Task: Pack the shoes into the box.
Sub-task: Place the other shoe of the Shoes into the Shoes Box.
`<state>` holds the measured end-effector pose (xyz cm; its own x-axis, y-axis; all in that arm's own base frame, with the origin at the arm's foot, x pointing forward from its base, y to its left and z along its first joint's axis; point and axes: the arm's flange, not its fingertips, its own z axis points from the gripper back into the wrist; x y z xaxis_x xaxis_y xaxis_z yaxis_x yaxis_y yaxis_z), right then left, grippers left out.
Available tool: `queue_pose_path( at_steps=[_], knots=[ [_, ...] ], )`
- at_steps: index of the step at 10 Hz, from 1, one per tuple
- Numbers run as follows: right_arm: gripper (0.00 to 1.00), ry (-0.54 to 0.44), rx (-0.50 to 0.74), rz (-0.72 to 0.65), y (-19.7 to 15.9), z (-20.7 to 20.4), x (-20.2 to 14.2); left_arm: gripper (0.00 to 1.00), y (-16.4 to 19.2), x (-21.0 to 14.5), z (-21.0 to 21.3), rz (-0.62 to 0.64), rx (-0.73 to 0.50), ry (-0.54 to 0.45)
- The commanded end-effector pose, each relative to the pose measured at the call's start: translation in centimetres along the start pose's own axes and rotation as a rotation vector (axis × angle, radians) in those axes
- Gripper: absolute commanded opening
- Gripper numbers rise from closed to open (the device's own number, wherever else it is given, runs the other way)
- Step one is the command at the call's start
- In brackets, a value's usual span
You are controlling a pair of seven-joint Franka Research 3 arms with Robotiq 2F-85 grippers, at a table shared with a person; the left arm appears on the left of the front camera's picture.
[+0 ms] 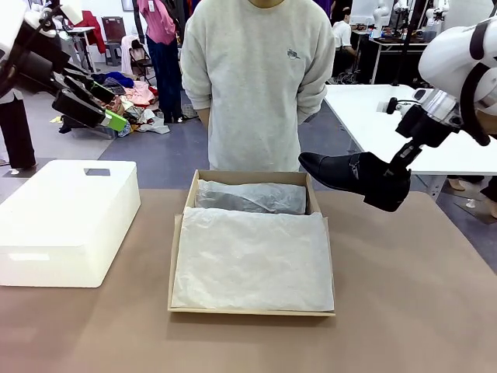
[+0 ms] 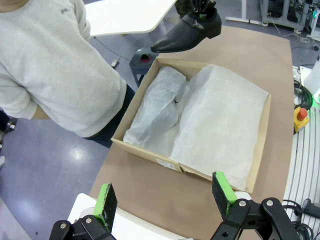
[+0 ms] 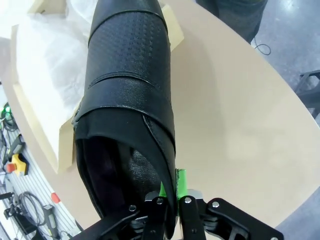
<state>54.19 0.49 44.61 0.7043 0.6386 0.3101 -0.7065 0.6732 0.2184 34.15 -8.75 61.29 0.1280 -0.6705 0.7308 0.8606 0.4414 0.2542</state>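
Gripping black shoe [image 1: 345, 172] by its heel in clenched right claw [image 1: 397, 172], aloft at 2 o'clock of box [image 1: 189, 199], left claw [image 2: 164, 188] released, raised at 10 o'clock.

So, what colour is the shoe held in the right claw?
A black leather dress shoe, clearest in the front view.

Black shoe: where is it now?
Front view, right: the black shoe hangs airborne, heel gripped by the right pincer, toe by the far right corner of the box.

Left fingers [image 2: 222, 194] spread wide, up high; right fingers [image 3: 181, 181] clamped tight.
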Motion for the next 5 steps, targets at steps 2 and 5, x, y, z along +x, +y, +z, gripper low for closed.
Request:
queue_pose_path(
  at_steps=[2, 5],
  knots=[
    [0.0, -0.039, -0.045, -0.121, 4.4, 3.6, 1.4, 1.0, 0.1, -0.2, 0.0, -0.012, -0.012, -0.009],
    [0.0, -0.059, -0.151, -0.378, 8.4, 4.1, 2.5, 1.0, 0.1, -0.2, 0.0, -0.012, -0.012, -0.009]
  ],
)
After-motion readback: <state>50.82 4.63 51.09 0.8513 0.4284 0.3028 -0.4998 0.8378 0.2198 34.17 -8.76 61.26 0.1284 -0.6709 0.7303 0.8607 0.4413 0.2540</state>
